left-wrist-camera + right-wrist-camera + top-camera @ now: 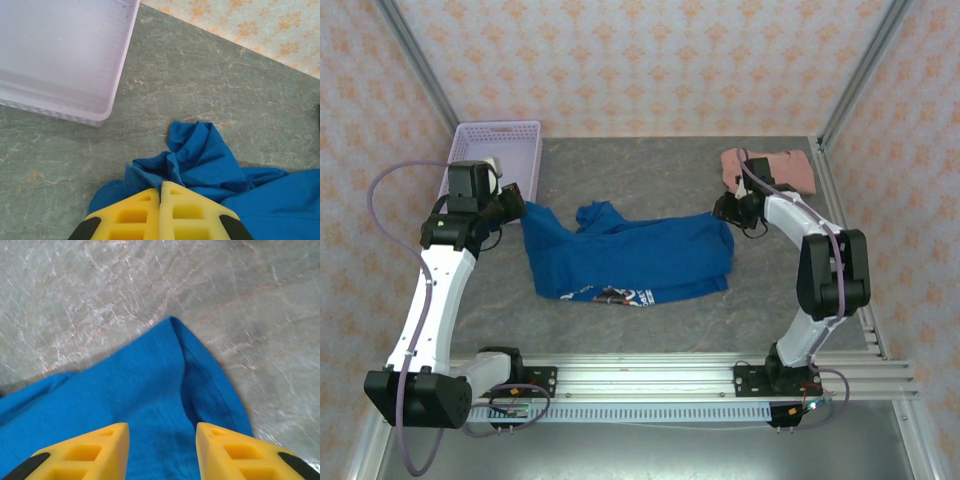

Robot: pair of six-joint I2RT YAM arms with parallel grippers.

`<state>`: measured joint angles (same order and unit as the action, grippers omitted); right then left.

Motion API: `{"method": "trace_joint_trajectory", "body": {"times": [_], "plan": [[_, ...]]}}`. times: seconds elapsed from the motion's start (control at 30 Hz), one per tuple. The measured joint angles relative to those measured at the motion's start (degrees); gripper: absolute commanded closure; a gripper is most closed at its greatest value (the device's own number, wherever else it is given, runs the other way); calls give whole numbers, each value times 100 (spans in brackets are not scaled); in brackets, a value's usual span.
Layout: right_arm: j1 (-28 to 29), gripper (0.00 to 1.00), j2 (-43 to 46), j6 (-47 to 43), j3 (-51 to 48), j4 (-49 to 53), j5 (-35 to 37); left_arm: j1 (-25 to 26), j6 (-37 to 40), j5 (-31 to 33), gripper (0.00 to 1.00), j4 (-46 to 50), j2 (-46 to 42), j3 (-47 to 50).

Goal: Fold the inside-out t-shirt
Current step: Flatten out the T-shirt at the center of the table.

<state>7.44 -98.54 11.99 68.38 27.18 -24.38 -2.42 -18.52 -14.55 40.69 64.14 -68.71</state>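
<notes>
So the inside-out t-shirt [630, 260] was spread sideways across the middle of the table [650, 170], stretched between the two arms, blue and a bit rumpled along its far edge. A strip of the white-and-orange graphic [615, 295] peeked out along the near hem.

The left gripper [515, 210] sat at the shirt's left end. In the left wrist view the left gripper [160, 186] was clenched, its yellow fingers pressed together, with a bunched fold of the t-shirt [200, 160] gathered right at the tips, so it looked like it was pinching the cloth.

The right gripper [728, 210] was over the shirt's far right corner. From its own wrist camera the right gripper [162, 427] was released, jaws standing apart above the fabric with nothing between them. That corner of the t-shirt [150, 405] came to a point, with bare table on both sides and beyond it.

Room-wise: the lavender basket [495, 150] took up the far left corner, its near rim close to the left wrist, and in the wrist view the basket [60, 60] was apart from the cloth with bare table between. A folded pink shirt [770, 168] sat in the far right corner, just behind the right arm. There was an open strip of table behind the blue shirt, and another between its near hem and the rail [700, 375].
</notes>
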Motion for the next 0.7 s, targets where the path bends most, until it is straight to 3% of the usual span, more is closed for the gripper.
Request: {"method": "trace_joint_trajectory", "body": {"times": [0.43,0.7], "plan": [[0,57,-343,2,-507,-168,-315,0,0,-70,100,-17,2,0],[0,78,-417,249,-669,-564,-938,0,2,-111,100,-17,2,0]]}}
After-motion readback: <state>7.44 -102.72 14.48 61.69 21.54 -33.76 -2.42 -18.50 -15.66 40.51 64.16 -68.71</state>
